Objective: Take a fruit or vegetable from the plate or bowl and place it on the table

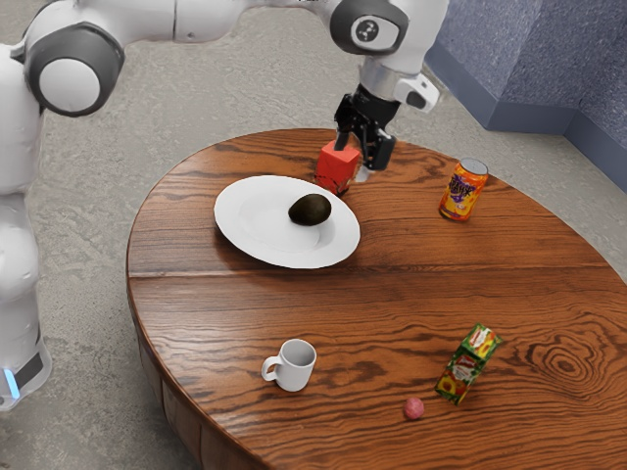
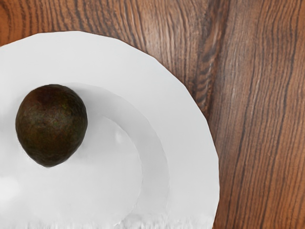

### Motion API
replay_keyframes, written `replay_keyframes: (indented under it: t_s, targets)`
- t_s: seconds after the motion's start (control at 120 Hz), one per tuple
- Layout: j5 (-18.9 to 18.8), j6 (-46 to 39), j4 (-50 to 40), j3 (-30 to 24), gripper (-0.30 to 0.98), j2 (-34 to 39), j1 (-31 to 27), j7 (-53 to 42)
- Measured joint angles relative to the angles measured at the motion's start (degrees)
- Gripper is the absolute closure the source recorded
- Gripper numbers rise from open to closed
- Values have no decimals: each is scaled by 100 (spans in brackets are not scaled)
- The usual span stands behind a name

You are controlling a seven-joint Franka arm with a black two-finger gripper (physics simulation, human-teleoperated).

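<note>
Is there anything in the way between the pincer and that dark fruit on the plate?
Nothing visible: the wrist view looks straight onto the fruit on the white plate. The red box is near the pincer in the exterior view, but seems outside that path.

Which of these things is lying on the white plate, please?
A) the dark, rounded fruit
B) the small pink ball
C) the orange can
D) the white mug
A: the dark, rounded fruit rests within the rim of the white plate, as both views show.
</note>
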State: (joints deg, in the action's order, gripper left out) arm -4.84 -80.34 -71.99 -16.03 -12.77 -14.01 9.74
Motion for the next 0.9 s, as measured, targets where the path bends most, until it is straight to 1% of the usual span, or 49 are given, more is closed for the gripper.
replay_keyframes:
  t_s: [0.033,0.075,0.117,0.167,0.217,0.267,0.408,0.467,0.6,0.692,0.817,0.9]
  targets:
    - [83,-228,-1029,168,0,667,14,35]
    - [162,-496,-1823,292,0,1146,39,75]
    - [226,-752,-2339,455,0,1319,167,112]
    - [318,-1023,-2604,790,0,1232,502,153]
    - [387,-1268,-2697,1003,0,1066,705,191]
    - [426,-1476,-2726,1092,0,969,696,225]
    - [453,-2044,-2734,1151,0,769,15,247]
    - [457,-2316,-2746,1153,0,701,-127,218]
    - [461,-2836,-2786,1142,0,644,0,183]
    - [390,-3064,-2795,1138,0,636,36,217]
    - [334,-3236,-2794,1146,0,596,15,261]
    - [313,-3163,-2770,1153,0,607,8,292]
